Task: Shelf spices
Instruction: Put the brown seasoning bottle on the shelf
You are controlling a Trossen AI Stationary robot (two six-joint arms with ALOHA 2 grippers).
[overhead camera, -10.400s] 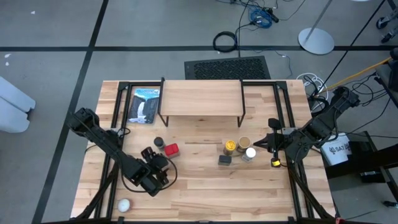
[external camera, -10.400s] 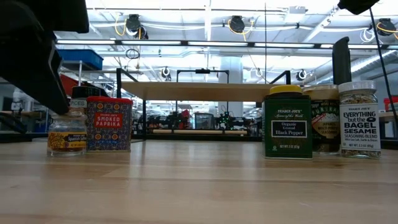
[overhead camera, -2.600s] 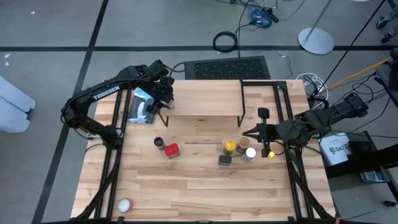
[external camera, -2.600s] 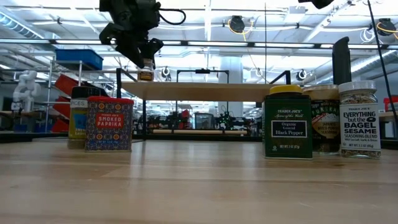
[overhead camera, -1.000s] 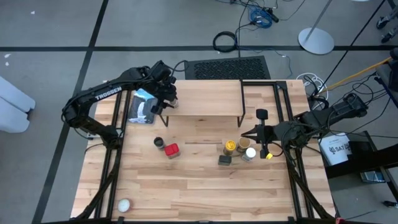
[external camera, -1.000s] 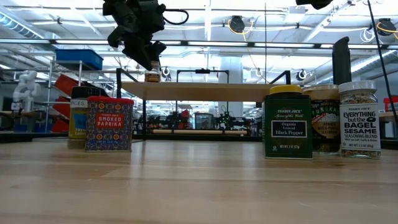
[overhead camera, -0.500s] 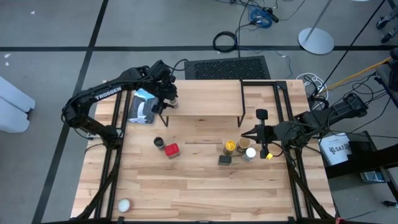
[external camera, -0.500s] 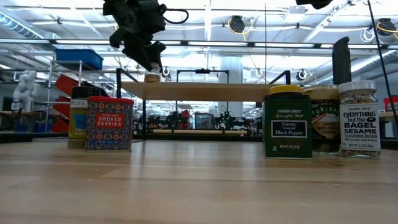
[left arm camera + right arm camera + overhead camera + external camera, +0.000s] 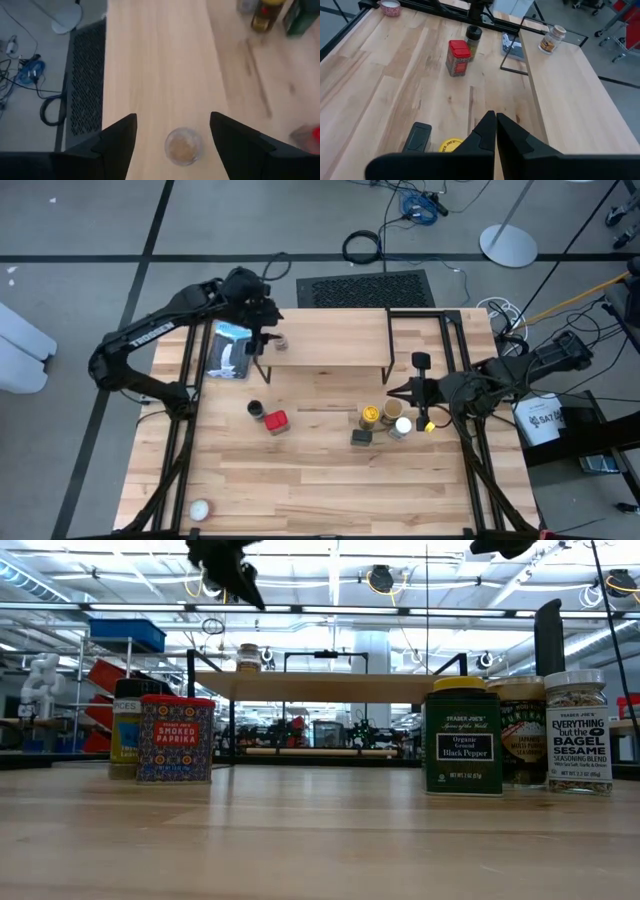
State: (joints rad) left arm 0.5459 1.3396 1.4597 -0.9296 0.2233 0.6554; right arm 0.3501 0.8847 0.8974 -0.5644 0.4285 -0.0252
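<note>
The left gripper (image 9: pixel 172 131) hangs above the shelf (image 9: pixel 330 340) with its fingers spread wide, and the small jar (image 9: pixel 183 145) stands upright on the plank directly beneath the gap, touching neither finger. It sits near the shelf's left end, alone up there. The right gripper (image 9: pixel 495 125), fingers pressed together, waits over the table beside the yellow-lidded jar (image 9: pixel 370 415).

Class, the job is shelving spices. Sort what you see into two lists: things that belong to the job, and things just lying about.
Belongs to the job:
shelf
small jar on the shelf
red paprika tin
dark-lidded jar
black pepper tin
yellow-lidded jar
tan-lidded jar
white-lidded jar

Just lying about:
blue-and-black package
small white-topped tin
</note>
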